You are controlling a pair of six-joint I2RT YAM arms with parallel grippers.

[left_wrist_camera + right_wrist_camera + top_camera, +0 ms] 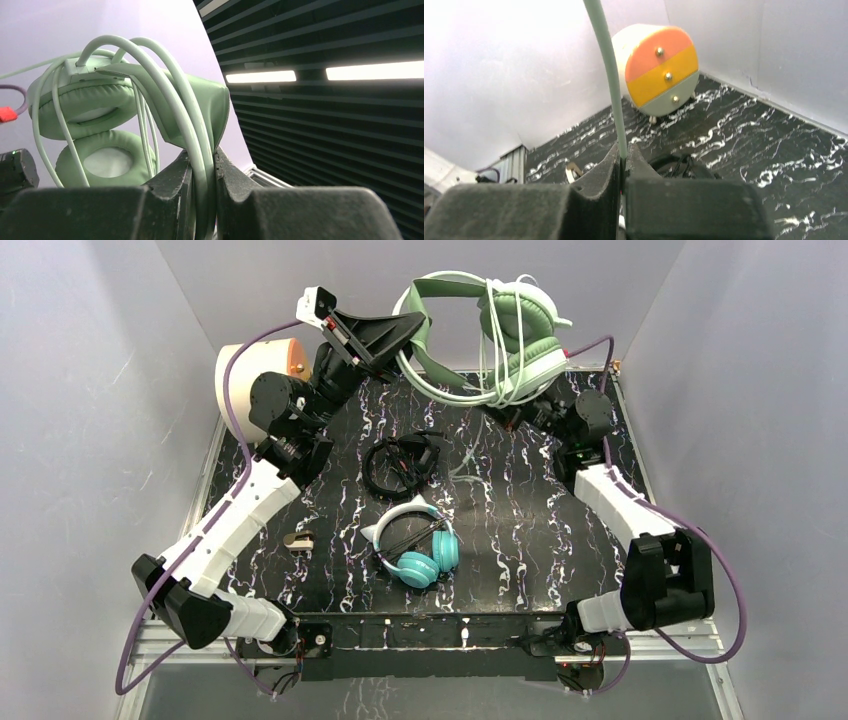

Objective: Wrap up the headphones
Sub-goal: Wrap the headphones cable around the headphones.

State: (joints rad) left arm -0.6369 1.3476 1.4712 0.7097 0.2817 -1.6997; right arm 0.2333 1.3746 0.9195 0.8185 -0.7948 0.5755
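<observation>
The green headphones (pixel 505 325) hang in the air at the far side of the table (pixel 520 540), with an arm on each side. The left claw (pixel 202 172) is squeezed tight on their thin pale hoops. The right claw (pixel 623 157) is pinched together on the light cable (pixel 610 65).

Below them, the black headphones (pixel 400 465) lie in the middle of the table. The teal headphones (pixel 430 555) with white cat ears lie nearer. A small tan thing (pixel 298 540) sits to their left.

A round drawer box (pixel 659 67) stands in the far left corner. Only the right wrist view shows its orange, yellow and grey fronts with little knobs. The left wrist and top views show the soft, puffy ear pads with cable looped over them. The table is black with white wiggly lines.
</observation>
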